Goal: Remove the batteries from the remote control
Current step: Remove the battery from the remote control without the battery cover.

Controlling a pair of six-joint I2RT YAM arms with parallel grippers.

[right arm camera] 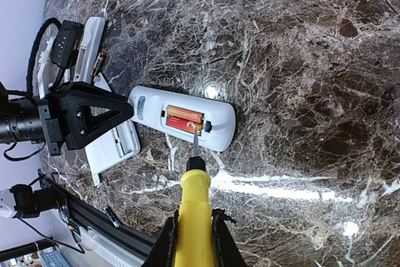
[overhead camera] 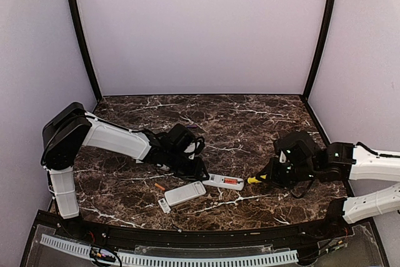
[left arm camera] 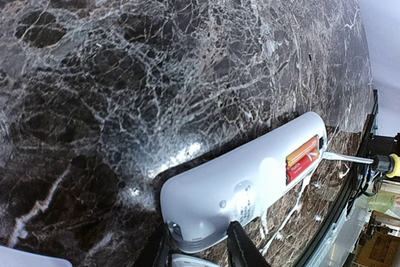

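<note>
The white remote control (overhead camera: 220, 181) lies back up, its compartment open on two orange-red batteries (overhead camera: 232, 181) lying side by side. My left gripper (overhead camera: 199, 172) is shut on the remote's left end, with the rounded end (left arm camera: 206, 211) between its fingers (left arm camera: 245, 249). My right gripper (overhead camera: 270, 176) is shut on the yellow-handled screwdriver (right arm camera: 194, 207). The blade tip (right arm camera: 195, 132) touches the right end of the batteries (right arm camera: 184, 119) in the remote (right arm camera: 215, 123). The left wrist view shows the same batteries (left arm camera: 303, 157) and the screwdriver (left arm camera: 375, 162) coming in from the right.
A second white remote (overhead camera: 185, 192) lies just in front of the first, with a small white cover (overhead camera: 164, 205) by its left end. A loose orange battery (overhead camera: 160, 187) lies left of it. The table's front edge (overhead camera: 187, 229) is close in front of these.
</note>
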